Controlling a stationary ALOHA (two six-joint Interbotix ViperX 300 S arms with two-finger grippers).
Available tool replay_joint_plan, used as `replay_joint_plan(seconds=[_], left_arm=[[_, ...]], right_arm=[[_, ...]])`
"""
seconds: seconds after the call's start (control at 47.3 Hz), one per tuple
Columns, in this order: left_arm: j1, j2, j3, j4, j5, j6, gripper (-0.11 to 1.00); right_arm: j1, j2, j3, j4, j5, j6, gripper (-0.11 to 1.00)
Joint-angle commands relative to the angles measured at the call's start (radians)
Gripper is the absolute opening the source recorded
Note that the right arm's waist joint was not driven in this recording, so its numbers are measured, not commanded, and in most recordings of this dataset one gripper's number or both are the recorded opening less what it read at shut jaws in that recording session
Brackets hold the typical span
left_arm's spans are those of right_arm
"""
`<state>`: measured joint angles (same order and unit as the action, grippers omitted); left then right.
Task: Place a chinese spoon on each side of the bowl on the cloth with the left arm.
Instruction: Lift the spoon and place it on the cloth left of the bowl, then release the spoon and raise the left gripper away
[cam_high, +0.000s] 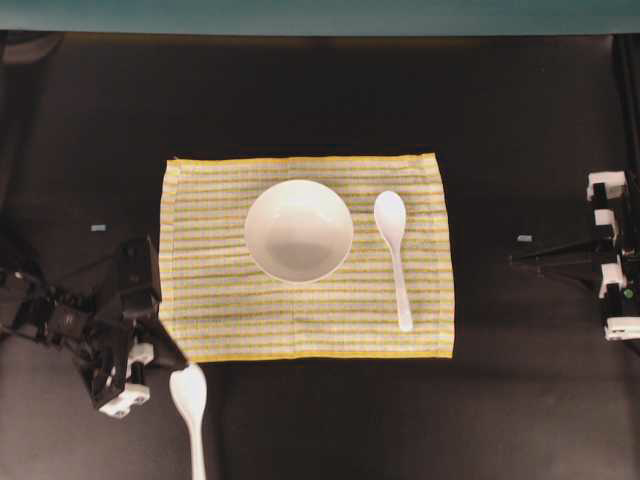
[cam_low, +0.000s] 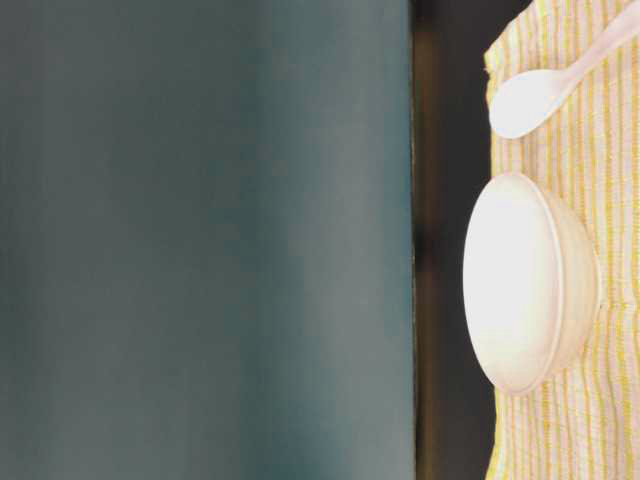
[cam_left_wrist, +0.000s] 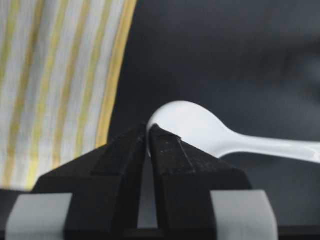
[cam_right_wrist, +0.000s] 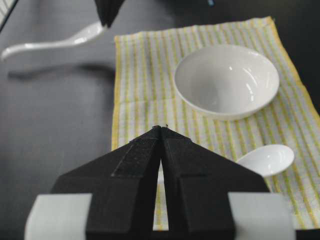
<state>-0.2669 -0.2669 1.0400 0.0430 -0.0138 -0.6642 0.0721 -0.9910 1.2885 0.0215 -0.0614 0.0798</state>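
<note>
A white bowl (cam_high: 298, 230) sits on the striped yellow cloth (cam_high: 210, 300), slightly left of its middle. One chinese spoon (cam_high: 395, 250) lies on the cloth to the bowl's right, scoop toward the back. A second chinese spoon (cam_high: 189, 400) hangs in the air above the black table off the cloth's front left corner. My left gripper (cam_high: 177, 364) is shut on the rim of its scoop (cam_left_wrist: 195, 125), the thin white edge pinched between the black fingertips (cam_left_wrist: 165, 142). My right gripper (cam_right_wrist: 161, 129) is shut with nothing in it and stays at the table's right edge (cam_high: 518, 259), pointing at the cloth.
The black tabletop (cam_high: 330, 420) surrounds the cloth on all sides. Two small pale tape marks (cam_high: 98, 228) lie on it, left and right of the cloth. A teal wall (cam_high: 320, 15) runs along the table's back.
</note>
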Motion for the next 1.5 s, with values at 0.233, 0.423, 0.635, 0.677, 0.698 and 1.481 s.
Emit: replay_joint_plan(seconds=[0.233,0.423,0.635,0.677,0.698,1.481], left_arm=[[0.202,-0.178,-0.19,0.002,0.413,0.304,0.03],[0.419,-0.153,-0.193,0.003,0.446,0.561,0.03],[0.574,-0.084,-0.221,0.003,0.431,0.695,0.03],[0.594,-0.061,-0.229,0.002,0.431,0.707,0.03],[0.598,-0.054,-0.23,0.003,0.431,0.709,0.03],[0.606,0.097,-0.201,0.003,0.232,0.706,0.04]], right_arm=[[0.0,0.005,-0.006,0.0,-0.008,0.006,0.01],[0.0,0.005,-0.006,0.002,-0.005,0.006,0.01],[0.0,0.005,-0.005,0.0,-0.005,0.006,0.01],[0.0,0.005,-0.005,0.0,-0.005,0.006,0.01],[0.0,0.005,-0.005,0.002,-0.005,0.006,0.01],[0.0,0.005,0.003,0.0,-0.006,0.005,0.01]])
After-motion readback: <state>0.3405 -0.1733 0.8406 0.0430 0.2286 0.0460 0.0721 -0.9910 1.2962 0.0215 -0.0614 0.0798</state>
